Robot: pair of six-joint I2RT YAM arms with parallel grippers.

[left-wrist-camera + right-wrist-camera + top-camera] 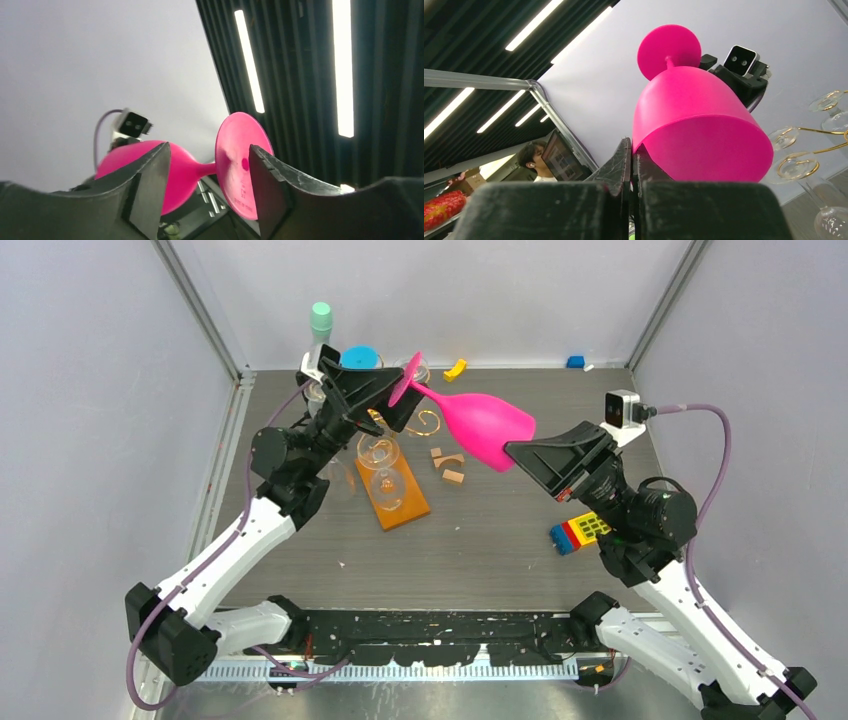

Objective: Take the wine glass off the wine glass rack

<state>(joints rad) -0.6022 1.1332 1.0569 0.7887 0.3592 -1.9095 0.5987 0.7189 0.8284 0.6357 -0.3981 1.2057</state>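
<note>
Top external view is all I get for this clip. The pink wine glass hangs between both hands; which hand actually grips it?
Observer: The right hand. Its wrist view shows the fingers pressed shut on the bowl rim of the pink wine glass.
Operator: And the other one?
Observer: Its wrist view shows the left hand open, with a finger on either side of the foot, not clamping it.
Operator: Is it off yet?
Observer: In the right wrist view the gold arms of the wine glass rack sit beside the bowl, with no contact visible.
</note>
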